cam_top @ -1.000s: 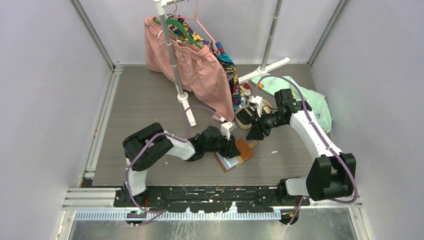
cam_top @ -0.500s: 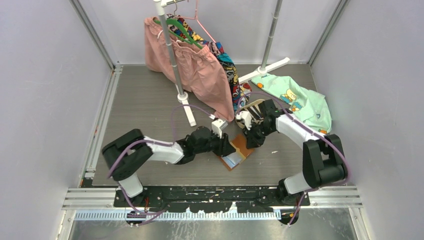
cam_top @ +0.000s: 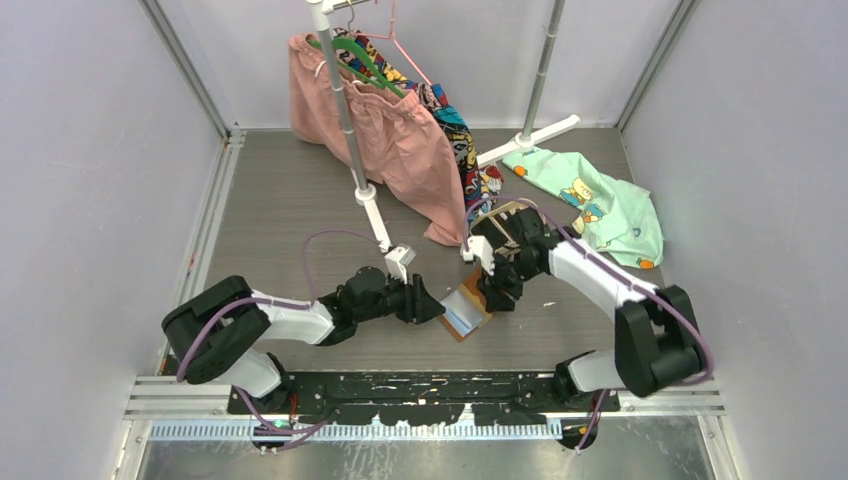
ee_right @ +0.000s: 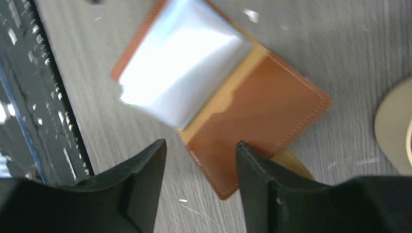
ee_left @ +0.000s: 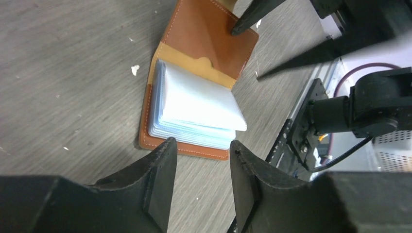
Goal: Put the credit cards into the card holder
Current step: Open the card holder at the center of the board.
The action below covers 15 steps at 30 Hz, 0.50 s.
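The card holder (cam_top: 467,312) lies open on the grey table, a tan-brown leather wallet with a stack of bluish clear pockets (ee_left: 194,107) on its near half. My left gripper (ee_left: 201,145) is open just left of it, with nothing between its fingers. Over the bare leather flap (ee_right: 262,107) my right gripper (ee_right: 201,145) hovers open, the flap's corner showing below the gap. A yellowish edge (ee_right: 291,162), perhaps one of the credit cards, peeks from under that flap. Other, dark cards show in the beige tray behind.
A beige oval tray (ee_right: 393,126) sits just behind the holder, mostly under my right arm (cam_top: 590,270). A clothes rack foot (cam_top: 375,215) with a pink garment (cam_top: 400,140) stands behind, and a green shirt (cam_top: 600,200) lies back right. The metal rail (cam_top: 420,385) runs along the near edge.
My left gripper has let go and drawn back to the left off the card holder. My right gripper came down from the tray to the holder's flap, closing briefly and opening again.
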Motion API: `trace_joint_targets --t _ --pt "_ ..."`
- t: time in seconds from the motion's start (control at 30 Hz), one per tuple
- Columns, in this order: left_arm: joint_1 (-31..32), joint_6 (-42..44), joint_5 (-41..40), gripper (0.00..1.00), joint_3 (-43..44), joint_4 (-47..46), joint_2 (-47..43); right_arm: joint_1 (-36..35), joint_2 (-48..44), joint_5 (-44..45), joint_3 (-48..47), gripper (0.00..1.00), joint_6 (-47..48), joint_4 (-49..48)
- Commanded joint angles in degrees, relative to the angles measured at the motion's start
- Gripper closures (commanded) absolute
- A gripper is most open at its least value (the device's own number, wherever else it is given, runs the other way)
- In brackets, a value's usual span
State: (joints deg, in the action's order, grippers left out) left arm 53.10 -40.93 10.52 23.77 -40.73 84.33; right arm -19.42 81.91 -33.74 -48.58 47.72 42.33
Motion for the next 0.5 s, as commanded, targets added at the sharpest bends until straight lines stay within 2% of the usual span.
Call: trace_joint_targets --t 0.0,0.1,0.27,0.47 --pt "-0.1 -7.09 0.92 0.55 0.32 -8.06 2.78 -4.1 -7.94 -6.98 5.04 0.3 13.22 -1.67" --pt "-0.1 -9.43 0.16 0.55 0.55 -8.46 4.25 -6.53 -6.55 -3.84 4.27 0.26 8.99 -4.96" --pt "-0.1 -12.56 -1.68 0.65 1.03 -7.56 6.35 -10.48 -2.52 1.75 2.74 0.26 3.62 -7.36" --pt "-0.1 -11.4 -2.99 0.71 3.36 2.12 5.42 -11.35 -0.97 2.3 1.52 0.23 0.85 -6.43"
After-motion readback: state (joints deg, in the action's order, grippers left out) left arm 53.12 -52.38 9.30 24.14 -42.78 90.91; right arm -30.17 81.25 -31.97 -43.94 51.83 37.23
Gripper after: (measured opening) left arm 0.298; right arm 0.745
